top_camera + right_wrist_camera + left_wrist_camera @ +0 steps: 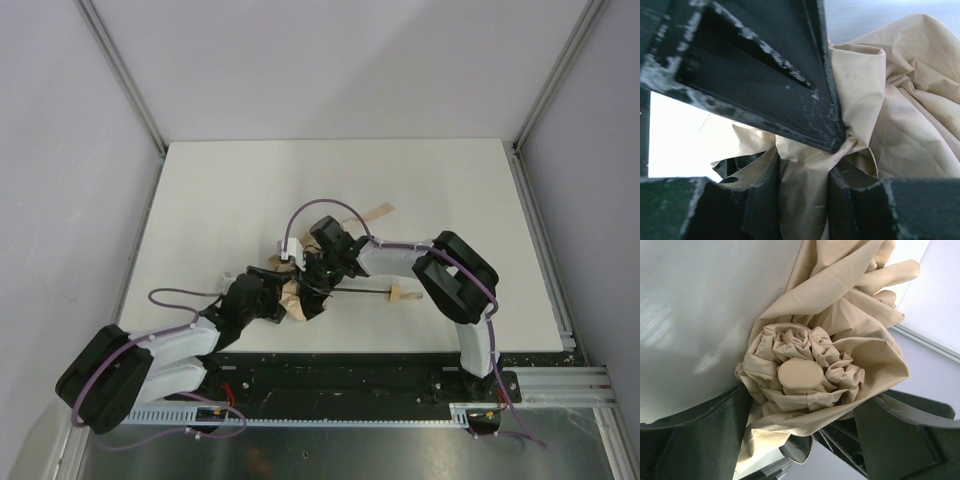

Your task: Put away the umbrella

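Beige umbrella (840, 335) | left hand (805, 415) straddles it (grip unclear) | right hand (802, 187) clamps it

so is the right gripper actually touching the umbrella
Touching. The right wrist view shows beige fabric of the umbrella pinched between the two fingers of the right gripper, pressed against both with no gap.

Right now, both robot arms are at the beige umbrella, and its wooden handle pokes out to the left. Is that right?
Not quite. The top view shows the wooden handle poking out to the right, not the left. The left arm and right arm are both at the beige umbrella.
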`<act>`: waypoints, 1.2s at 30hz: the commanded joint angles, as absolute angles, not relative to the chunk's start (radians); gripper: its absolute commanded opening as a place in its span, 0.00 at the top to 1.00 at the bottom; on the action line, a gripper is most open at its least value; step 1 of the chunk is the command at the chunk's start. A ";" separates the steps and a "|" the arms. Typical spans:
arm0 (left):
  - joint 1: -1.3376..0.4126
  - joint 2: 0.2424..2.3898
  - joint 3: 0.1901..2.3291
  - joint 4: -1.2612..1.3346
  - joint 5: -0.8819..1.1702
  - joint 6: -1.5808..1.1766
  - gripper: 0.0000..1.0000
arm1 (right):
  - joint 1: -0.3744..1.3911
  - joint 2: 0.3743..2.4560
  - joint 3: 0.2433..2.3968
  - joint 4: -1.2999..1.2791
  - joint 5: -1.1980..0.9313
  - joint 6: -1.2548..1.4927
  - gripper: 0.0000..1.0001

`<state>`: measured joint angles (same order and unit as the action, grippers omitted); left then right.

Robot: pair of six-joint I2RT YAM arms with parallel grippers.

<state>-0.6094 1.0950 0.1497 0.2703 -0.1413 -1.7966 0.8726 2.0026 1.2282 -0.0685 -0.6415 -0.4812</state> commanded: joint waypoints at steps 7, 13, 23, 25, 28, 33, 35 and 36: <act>-0.498 1.287 0.216 0.211 -0.241 -1.614 0.69 | 1.005 1.986 1.172 -0.307 -0.789 -0.493 1.00; -0.486 1.296 0.222 0.215 -0.184 -1.531 0.98 | 0.970 2.001 1.167 -0.273 -0.735 -0.403 0.97; -0.482 1.321 0.218 0.187 -0.048 -1.495 1.00 | 0.895 1.780 1.091 -0.196 -0.434 -0.192 0.22; -0.481 1.312 0.219 0.165 -0.022 -1.496 1.00 | 0.899 1.723 1.085 -0.218 -0.388 -0.187 0.06; -0.476 1.303 0.238 0.101 0.022 -1.493 1.00 | 0.930 1.617 1.041 -0.202 -0.282 -0.197 0.01; -0.446 1.304 0.264 0.043 0.092 -1.483 1.00 | 1.026 1.487 0.958 -0.104 -0.063 -0.256 0.01; -0.436 1.307 0.277 0.019 0.111 -1.477 1.00 | 1.056 1.466 0.931 -0.058 -0.053 -0.289 0.01; -0.434 1.309 0.283 0.014 0.117 -1.473 1.00 | 1.072 1.462 0.922 -0.038 -0.046 -0.305 0.01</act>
<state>-0.4633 1.2770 0.2859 0.2409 0.1940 -1.5524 1.0245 1.4982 0.9611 -0.1055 -0.1295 -0.2653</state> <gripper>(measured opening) 0.246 0.992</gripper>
